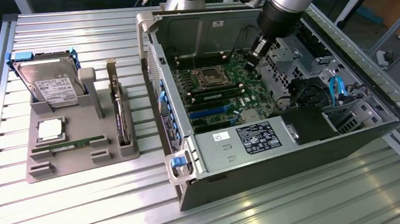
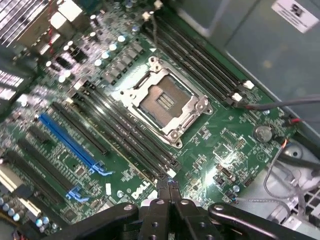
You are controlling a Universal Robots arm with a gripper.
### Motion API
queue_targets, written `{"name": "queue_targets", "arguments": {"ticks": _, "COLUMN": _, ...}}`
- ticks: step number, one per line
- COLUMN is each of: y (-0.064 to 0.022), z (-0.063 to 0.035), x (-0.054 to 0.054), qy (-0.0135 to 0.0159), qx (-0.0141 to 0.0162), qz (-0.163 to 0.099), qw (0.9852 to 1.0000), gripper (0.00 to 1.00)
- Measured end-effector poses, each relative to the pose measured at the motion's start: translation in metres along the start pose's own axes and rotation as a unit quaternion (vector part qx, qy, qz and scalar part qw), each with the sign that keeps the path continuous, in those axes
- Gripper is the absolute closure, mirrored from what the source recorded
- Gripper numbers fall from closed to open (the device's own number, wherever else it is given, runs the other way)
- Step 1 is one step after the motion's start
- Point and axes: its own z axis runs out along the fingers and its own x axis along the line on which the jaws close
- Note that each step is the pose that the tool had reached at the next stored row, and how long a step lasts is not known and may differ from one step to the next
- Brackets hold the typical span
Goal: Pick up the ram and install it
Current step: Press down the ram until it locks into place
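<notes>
Lying flat in grey holder (image 1: 62, 164): ram (image 1: 70, 146), thin green stick; jaws together over motherboard (image 2: 210, 145).

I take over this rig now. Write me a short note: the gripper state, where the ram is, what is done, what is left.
Gripper: shut, holding nothing, hovering over the motherboard inside the open computer case, close to the memory slots.
Ram: lying in the grey holder on the table, at the exterior view's left, beside the processor chip.
Done: nothing that shows.
Left: pick up the ram and install it.
</notes>
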Motion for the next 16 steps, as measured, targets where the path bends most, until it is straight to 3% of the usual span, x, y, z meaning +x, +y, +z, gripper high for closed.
{"name": "queue_targets", "arguments": {"ticks": 2, "y": 0.0000, "z": 0.0000, "x": 0.0000, "qy": -0.0018, "qx": -0.0003, "qz": 0.023, "qw": 0.9997, "gripper": 0.90}}
{"name": "queue_targets", "arguments": {"ticks": 7, "y": 0.0000, "z": 0.0001, "x": 0.0000, "qy": -0.0062, "qx": -0.0011, "qz": 0.075, "qw": 0.9972, "gripper": 0.90}}
{"name": "queue_targets", "arguments": {"ticks": 8, "y": 0.0000, "z": 0.0001, "x": 0.0000, "qy": -0.0074, "qx": -0.0013, "qz": 0.090, "qw": 0.9959, "gripper": 0.90}}
{"name": "queue_targets", "arguments": {"ticks": 9, "y": 0.0000, "z": 0.0001, "x": 0.0000, "qy": -0.0093, "qx": -0.0017, "qz": 0.113, "qw": 0.9936, "gripper": 0.90}}
{"name": "queue_targets", "arguments": {"ticks": 11, "y": 0.0000, "z": 0.0001, "x": 0.0000, "qy": -0.0110, "qx": -0.0020, "qz": 0.132, "qw": 0.9911, "gripper": 0.90}}
{"name": "queue_targets", "arguments": {"ticks": 14, "y": 0.0000, "z": 0.0001, "x": 0.0000, "qy": -0.0136, "qx": -0.0025, "qz": 0.165, "qw": 0.9862, "gripper": 0.90}}
{"name": "queue_targets", "arguments": {"ticks": 15, "y": 0.0000, "z": 0.0001, "x": 0.0000, "qy": -0.0145, "qx": -0.0027, "qz": 0.175, "qw": 0.9844, "gripper": 0.90}}
{"name": "queue_targets", "arguments": {"ticks": 16, "y": 0.0000, "z": 0.0001, "x": 0.0000, "qy": -0.0160, "qx": -0.0029, "qz": 0.193, "qw": 0.9810, "gripper": 0.90}}
